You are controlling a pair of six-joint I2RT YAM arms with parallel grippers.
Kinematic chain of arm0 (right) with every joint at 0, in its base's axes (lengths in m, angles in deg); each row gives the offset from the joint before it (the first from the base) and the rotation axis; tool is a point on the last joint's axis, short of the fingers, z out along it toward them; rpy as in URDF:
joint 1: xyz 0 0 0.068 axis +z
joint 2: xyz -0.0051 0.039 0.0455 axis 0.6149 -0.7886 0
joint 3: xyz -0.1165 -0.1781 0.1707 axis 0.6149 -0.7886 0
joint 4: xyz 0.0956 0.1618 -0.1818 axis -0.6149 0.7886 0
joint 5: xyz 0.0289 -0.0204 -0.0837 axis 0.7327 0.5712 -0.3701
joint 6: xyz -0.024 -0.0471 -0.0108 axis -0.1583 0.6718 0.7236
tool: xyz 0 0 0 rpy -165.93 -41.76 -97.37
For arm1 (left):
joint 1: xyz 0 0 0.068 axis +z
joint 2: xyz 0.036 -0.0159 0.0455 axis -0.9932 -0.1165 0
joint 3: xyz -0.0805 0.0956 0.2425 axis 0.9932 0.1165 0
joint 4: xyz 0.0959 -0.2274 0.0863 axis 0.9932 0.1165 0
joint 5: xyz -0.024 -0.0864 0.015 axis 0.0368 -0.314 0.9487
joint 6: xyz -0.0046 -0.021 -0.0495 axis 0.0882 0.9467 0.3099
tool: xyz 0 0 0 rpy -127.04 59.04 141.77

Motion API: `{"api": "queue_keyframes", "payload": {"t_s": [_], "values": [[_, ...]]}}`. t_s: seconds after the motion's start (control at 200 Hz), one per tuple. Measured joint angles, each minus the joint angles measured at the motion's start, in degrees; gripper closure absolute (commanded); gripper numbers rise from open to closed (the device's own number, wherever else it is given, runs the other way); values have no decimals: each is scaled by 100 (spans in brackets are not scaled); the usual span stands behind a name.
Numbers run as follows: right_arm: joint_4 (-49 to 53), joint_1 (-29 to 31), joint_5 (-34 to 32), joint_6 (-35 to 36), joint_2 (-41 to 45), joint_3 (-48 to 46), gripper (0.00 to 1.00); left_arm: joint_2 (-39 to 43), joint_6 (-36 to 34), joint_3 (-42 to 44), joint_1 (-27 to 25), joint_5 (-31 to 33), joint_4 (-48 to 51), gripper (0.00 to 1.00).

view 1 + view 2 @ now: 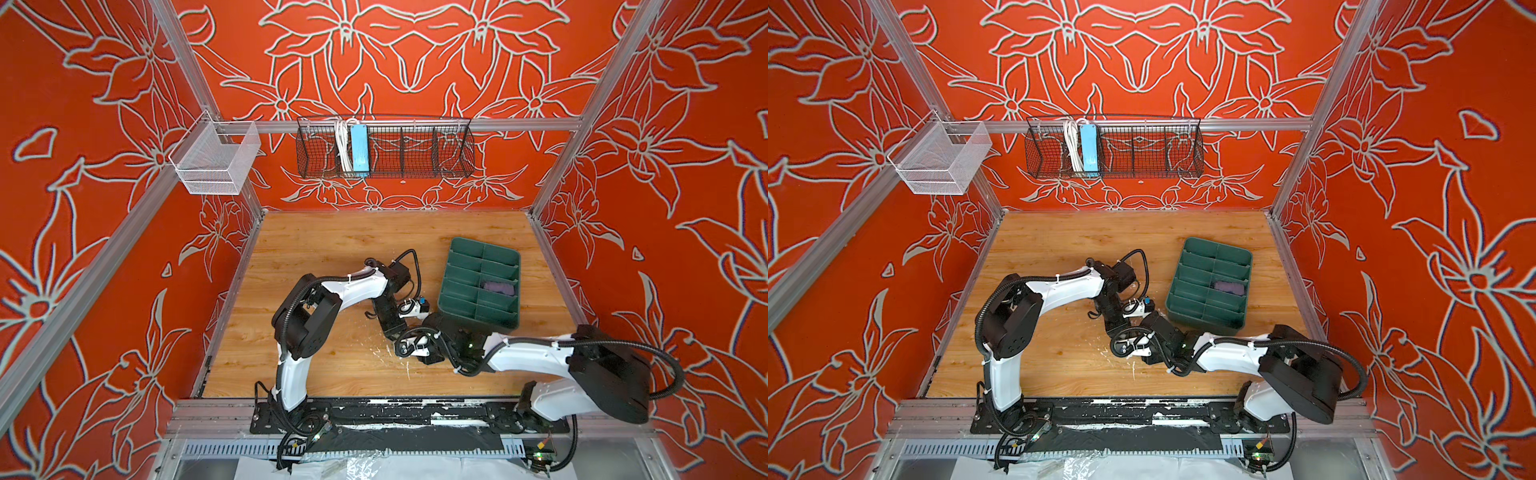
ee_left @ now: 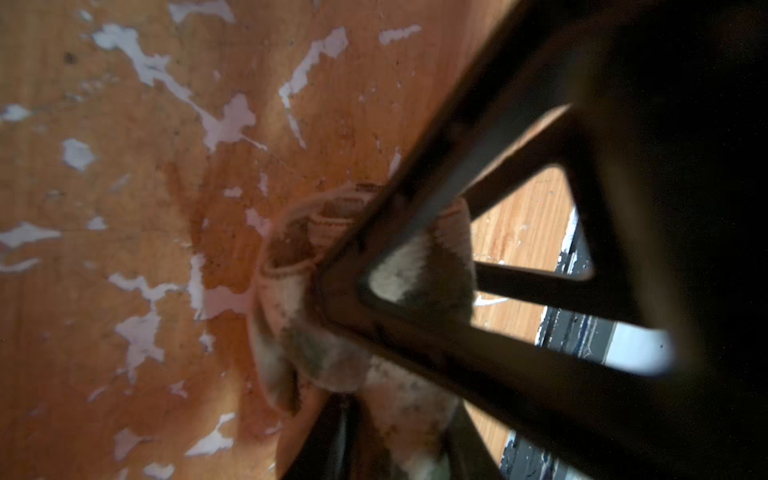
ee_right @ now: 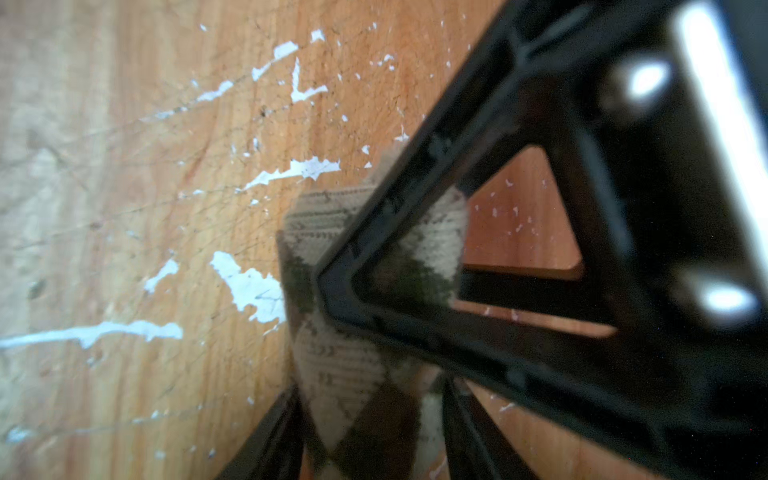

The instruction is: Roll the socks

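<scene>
Socks half done: one rolled and put away, one being worked.
A purple fabric sock (image 1: pixel 497 286) lay bundled in a right-hand compartment of the dark green divided plastic tray (image 1: pixel 478 248), which stood by the right edge of the wooden worktop (image 1: pixel 332 249). The olive-and-beige argyle sock (image 3: pixel 345 374) sat partly rolled near the worktop's middle, off the tray's front left corner, hidden under the arms in both top views. The black left gripper (image 2: pixel 320 357) looked clamped on its coiled end, the black right gripper (image 3: pixel 309 332) on its patterned length. I judged that roll unfinished, with stowing left to do. No brand, label or writing was readable.
</scene>
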Motion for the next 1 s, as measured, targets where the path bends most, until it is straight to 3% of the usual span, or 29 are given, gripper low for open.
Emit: {"api": "queue_keyframes", "payload": {"t_s": [0.22, 0.355, 0.52, 0.696, 0.891, 1.001], "values": [[330, 4, -35, -63, -258, 420, 100, 164, 103, 199, 28, 203, -190, 52], [859, 15, 42, -122, -334, 730, 100, 450, 498, 387, 9, 970, -476, 46], [1646, 11, 109, -321, -533, 1220, 100, 1211, 997, 737, -35, 2041, -944, 27], [2151, -17, 164, -579, -754, 1600, 100, 2850, 1322, 1499, -35, 2905, -1604, 22], [2767, -216, 625, -756, -973, 2050, 100, 5066, 1384, 2457, -28, 4308, -2391, 19], [3401, -413, 1211, -750, -1274, 2544, 100, 6454, 824, 2754, 13, 4194, -2492, 17]]}}
